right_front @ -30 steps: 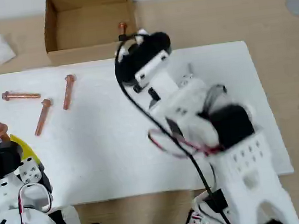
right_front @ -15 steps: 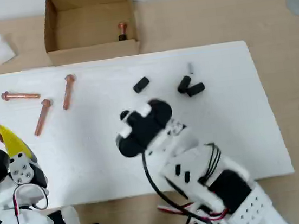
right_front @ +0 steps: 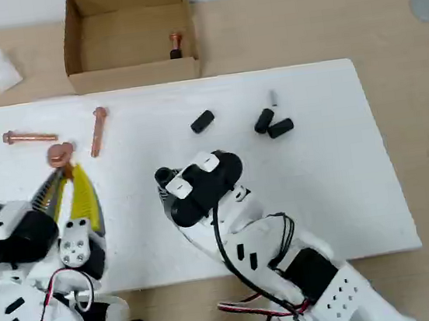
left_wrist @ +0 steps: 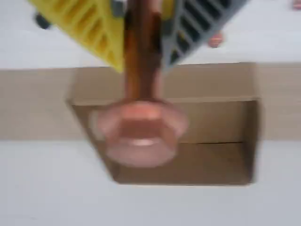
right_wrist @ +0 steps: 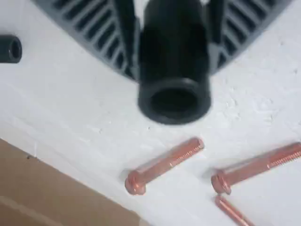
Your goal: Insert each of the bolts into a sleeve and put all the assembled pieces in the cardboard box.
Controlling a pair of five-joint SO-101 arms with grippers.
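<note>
**Both arms loaded: bolt on the left, sleeve on the right**

Your left fingers [right_front: 84,194] are clamped on a copper bolt [right_front: 60,154]. Its head sticks out past the tips, at the left of the high view over the white mat [right_front: 344,191]. Your right fingers [right_wrist: 89,28] grip a black sleeve [right_wrist: 174,75], open end outward, over the mat near the centre. Three loose bolts [right_front: 30,138] [right_front: 98,132] lie on the mat at upper left, near the held bolt's head. Three loose sleeves [right_front: 203,121] [right_front: 263,120] [right_front: 280,128] lie right of centre, toward the top. The cardboard box [right_front: 133,75] sits on the wooden worktop [right_front: 409,89] at the top edge, with one assembled piece [right_front: 175,44] inside by its right wall.
</note>
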